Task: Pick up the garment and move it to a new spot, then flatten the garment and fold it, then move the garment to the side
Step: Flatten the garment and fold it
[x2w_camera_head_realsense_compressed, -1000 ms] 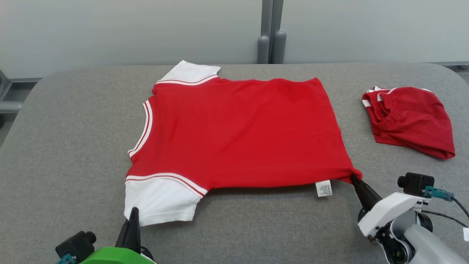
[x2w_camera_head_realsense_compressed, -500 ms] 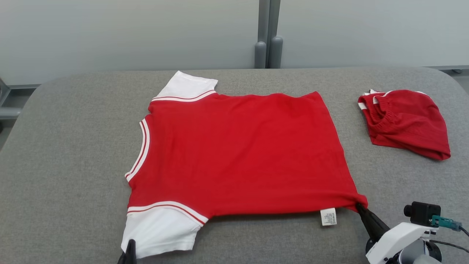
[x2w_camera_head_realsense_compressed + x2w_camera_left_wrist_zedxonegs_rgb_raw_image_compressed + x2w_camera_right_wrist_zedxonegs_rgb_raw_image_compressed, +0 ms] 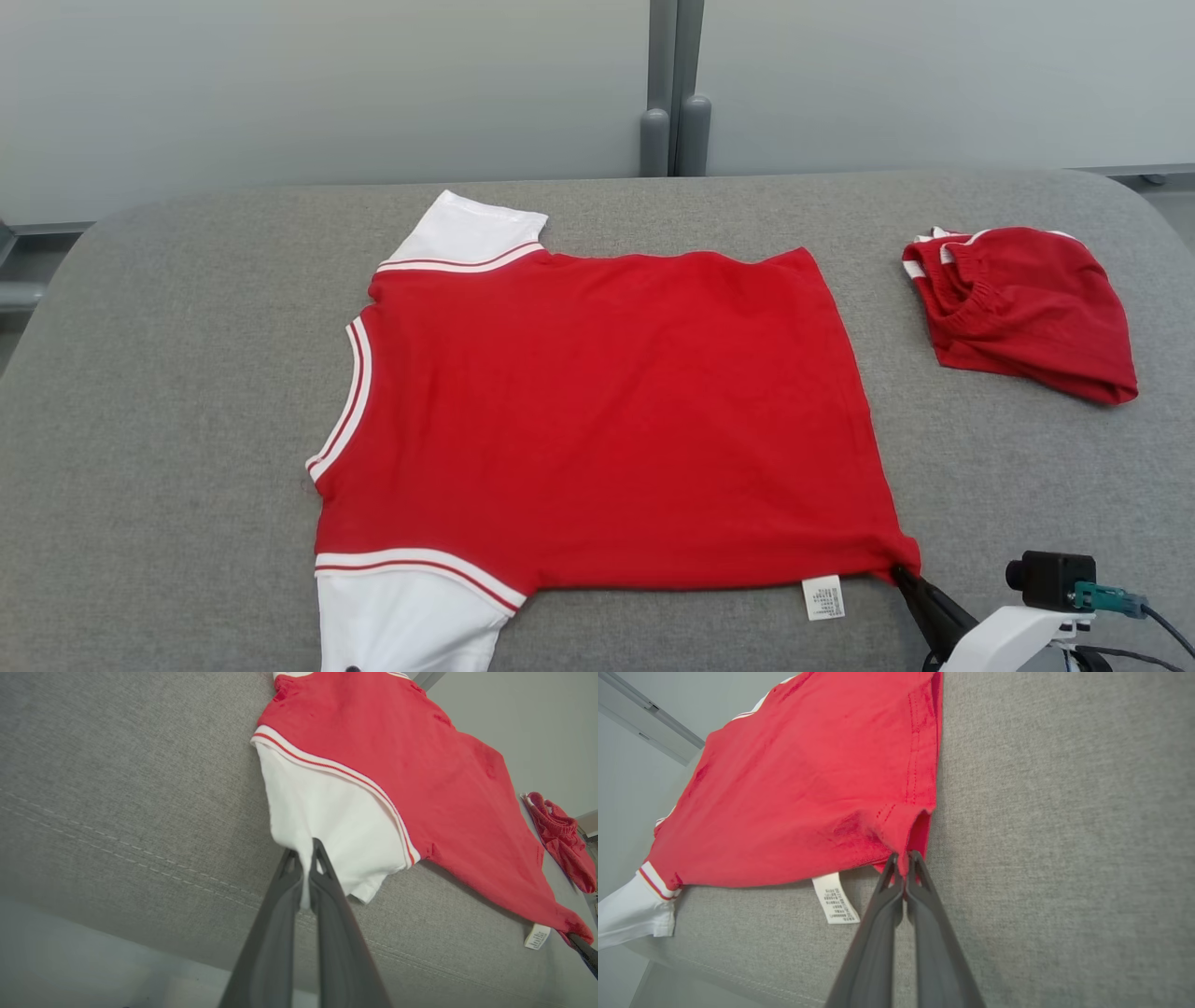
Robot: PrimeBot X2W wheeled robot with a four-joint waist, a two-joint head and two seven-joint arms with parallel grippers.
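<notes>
The garment [image 3: 597,420] is a red T-shirt with white sleeves, lying spread flat on the grey padded table [image 3: 168,373], neck to the left and hem to the right. My left gripper [image 3: 306,851] is shut on the cuff of the near white sleeve [image 3: 327,830], close to the table's front edge. My right gripper [image 3: 901,572] is shut on the near hem corner [image 3: 903,830] of the garment [image 3: 808,779], just right of the white care label [image 3: 823,597]. Fabric is pinched between both pairs of fingers.
A second red piece of clothing [image 3: 1022,308] lies bunched at the back right of the table. The table's front edge [image 3: 140,933] runs close under the left gripper. A pale wall with a grey post [image 3: 674,140] stands behind the table.
The garment sits lower in the head view than before, nearer the front edge, with both grippers still pinching it. The head camera has also shifted slightly, but the left gripper has slid off the bottom mainly because it moved toward the front edge.
</notes>
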